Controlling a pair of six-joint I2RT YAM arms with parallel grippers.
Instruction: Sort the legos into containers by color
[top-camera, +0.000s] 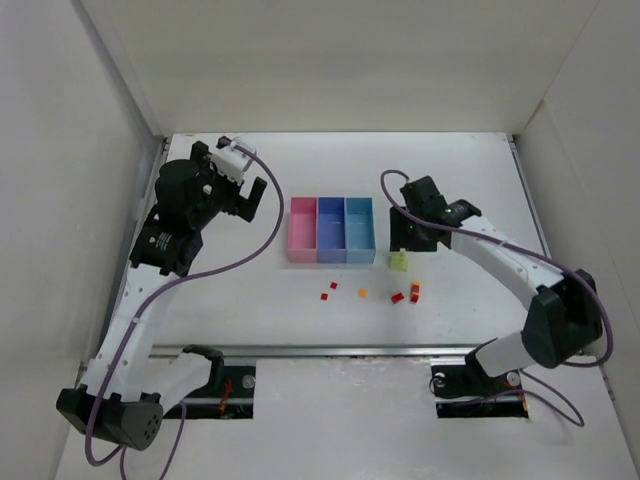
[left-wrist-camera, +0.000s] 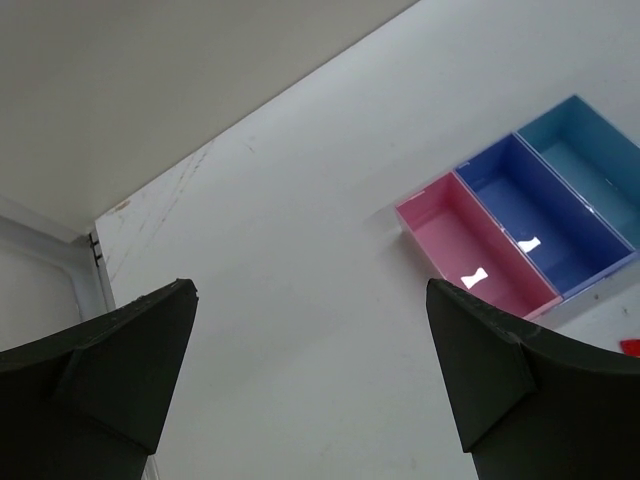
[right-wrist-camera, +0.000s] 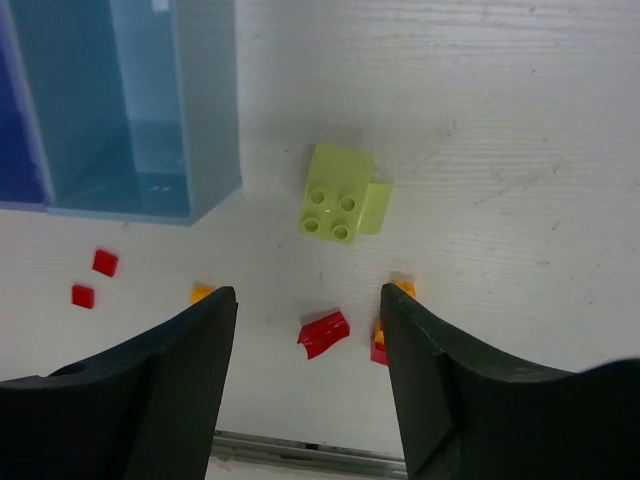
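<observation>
Three joined bins stand mid-table: pink (top-camera: 302, 228), blue-violet (top-camera: 331, 228), light blue (top-camera: 359, 228). They also show in the left wrist view: pink (left-wrist-camera: 470, 258), blue-violet (left-wrist-camera: 545, 212), light blue (left-wrist-camera: 592, 165). A yellow-green brick (top-camera: 398, 261) lies right of the bins. Small red bricks (top-camera: 329, 291), an orange one (top-camera: 363, 293) and a red and orange cluster (top-camera: 407, 294) lie in front. My right gripper (right-wrist-camera: 308, 296) is open above the table, over a red brick (right-wrist-camera: 324, 333), with the yellow-green brick (right-wrist-camera: 342, 194) just beyond. My left gripper (left-wrist-camera: 310, 290) is open and empty, raised far left of the bins.
White walls enclose the table on the left, back and right. A metal rail (top-camera: 330, 351) runs along the near edge by the arm bases. The right arm's cable (top-camera: 395, 200) loops near the light blue bin.
</observation>
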